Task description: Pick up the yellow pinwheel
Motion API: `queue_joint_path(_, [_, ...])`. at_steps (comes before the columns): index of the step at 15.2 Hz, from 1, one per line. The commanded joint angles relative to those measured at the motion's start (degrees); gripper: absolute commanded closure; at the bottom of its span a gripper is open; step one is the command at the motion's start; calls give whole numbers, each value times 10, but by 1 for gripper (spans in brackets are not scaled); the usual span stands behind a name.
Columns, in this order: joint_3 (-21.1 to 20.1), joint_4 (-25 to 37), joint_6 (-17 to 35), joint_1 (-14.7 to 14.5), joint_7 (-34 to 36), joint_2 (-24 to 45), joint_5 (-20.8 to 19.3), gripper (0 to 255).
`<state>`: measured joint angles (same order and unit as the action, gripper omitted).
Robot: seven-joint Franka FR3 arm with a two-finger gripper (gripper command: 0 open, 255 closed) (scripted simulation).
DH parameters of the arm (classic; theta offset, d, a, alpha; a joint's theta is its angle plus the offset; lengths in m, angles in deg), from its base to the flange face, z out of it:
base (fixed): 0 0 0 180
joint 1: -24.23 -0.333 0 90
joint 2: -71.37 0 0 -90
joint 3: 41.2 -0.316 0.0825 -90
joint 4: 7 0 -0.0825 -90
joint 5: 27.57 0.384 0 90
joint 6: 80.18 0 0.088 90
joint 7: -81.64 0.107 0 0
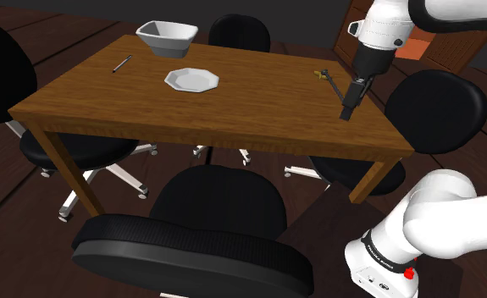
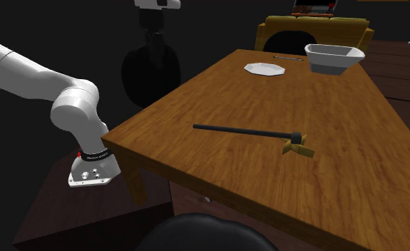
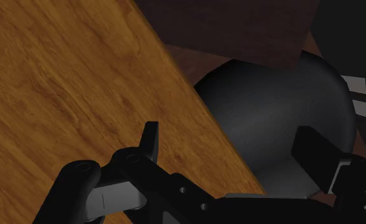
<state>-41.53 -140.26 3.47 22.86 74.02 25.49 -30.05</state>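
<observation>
Gripper [image 3: 232, 149] wide open, nothing betw. the fingers, empty; it hangs over the edge of the table [image 1: 233, 118], one finger above wood, the other above a black chair [image 3: 270, 108] below. Yellow pinwheel [image 2: 257, 132] lies flat on the tabletop near that edge; yellow head [image 2: 298, 147] at one end, thin black stick [image 2: 224, 129] running from it toward the arm's side. In the shoulder view the fingertips sit near the stick's free end, apparently above it, no contact.

Step in hand, I'd say: approach, pre-grasp. To do it well:
- Shift inboard so both fingers are over wood.
- Turn the wrist so the jaws cross the stick, not run along it.
- Aim mid-stick, away from the head.
- Come straight down, tips bracketing the stick w/o jamming the table.
- Close only once centred; a thin stick may roll.

Plate [image 1: 191, 80] and bowl [image 1: 167, 35] are well apart, no obstacle.
</observation>
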Motion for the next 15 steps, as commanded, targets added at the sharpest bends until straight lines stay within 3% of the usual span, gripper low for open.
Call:
queue_joint_path(1, [0,0,0,0,0,0,0,0])
queue_joint_path(15, [75,43,210,92,66,175,-51,0])
